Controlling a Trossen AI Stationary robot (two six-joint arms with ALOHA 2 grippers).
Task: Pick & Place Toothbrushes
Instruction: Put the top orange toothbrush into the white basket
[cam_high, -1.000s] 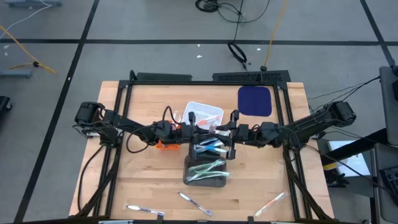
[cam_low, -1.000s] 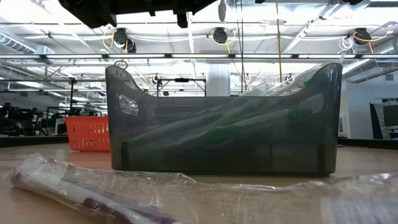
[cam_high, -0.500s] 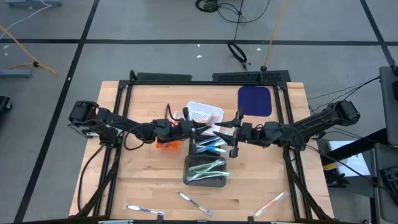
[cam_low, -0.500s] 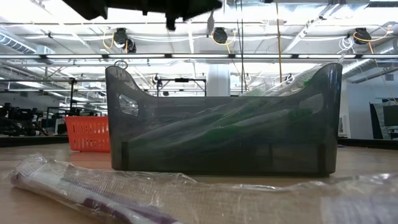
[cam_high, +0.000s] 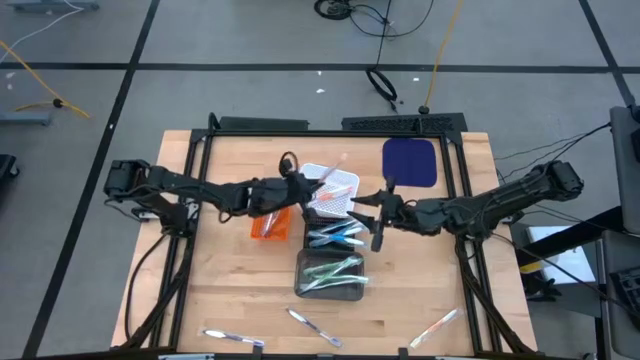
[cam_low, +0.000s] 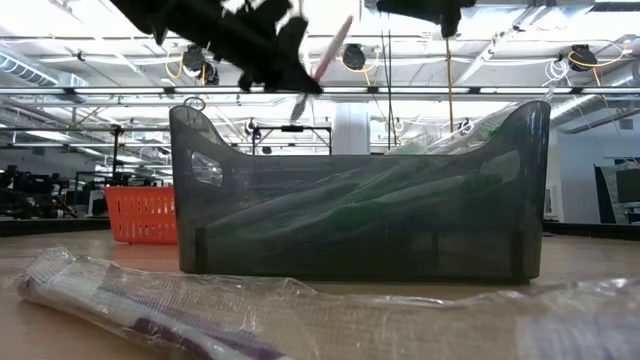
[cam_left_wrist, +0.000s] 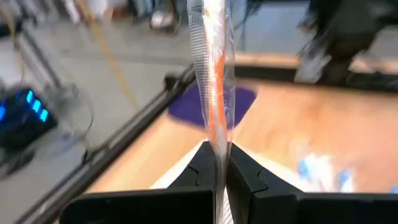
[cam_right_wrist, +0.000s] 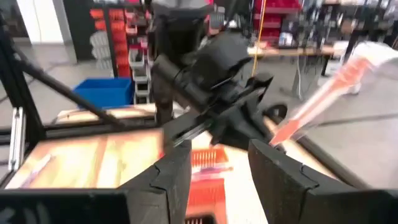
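Your left gripper (cam_left_wrist: 221, 167) is pinched tight on an orange toothbrush (cam_left_wrist: 214, 93), a thin pale stick with an orange core sealed in a clear, crinkled wrapper. It is lifted above the white basket (cam_high: 345, 182), its free end slanting up and away from the fingers. Your right gripper (cam_right_wrist: 219, 171) stands spread with nothing between its fingers, near the two dark bins (cam_high: 330, 287), one holding green and the other blue wrapped toothbrushes (cam_high: 335, 268).

Glossy clear wrap on the orange toothbrush (cam_left_wrist: 214, 74); matt wood table (cam_high: 230, 280).
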